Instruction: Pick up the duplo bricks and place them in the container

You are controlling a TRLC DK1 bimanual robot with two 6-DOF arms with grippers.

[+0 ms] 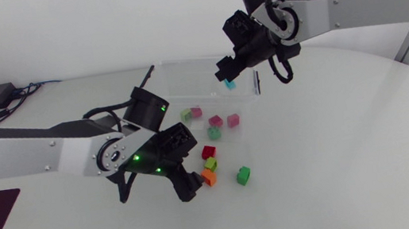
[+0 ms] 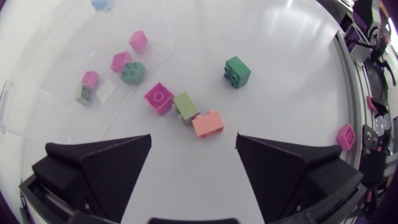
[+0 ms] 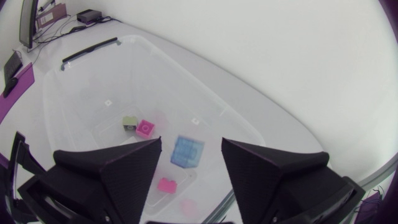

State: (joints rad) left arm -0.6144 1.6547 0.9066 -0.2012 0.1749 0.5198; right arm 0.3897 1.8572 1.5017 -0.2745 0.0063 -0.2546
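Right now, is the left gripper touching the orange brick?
Apart. The left wrist view shows bare table between the orange brick and both open fingers of the left gripper.

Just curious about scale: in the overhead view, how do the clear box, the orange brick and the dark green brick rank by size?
1. The clear box, by far the largest.
2. The orange brick and the dark green brick look alike, so I won't rank them.
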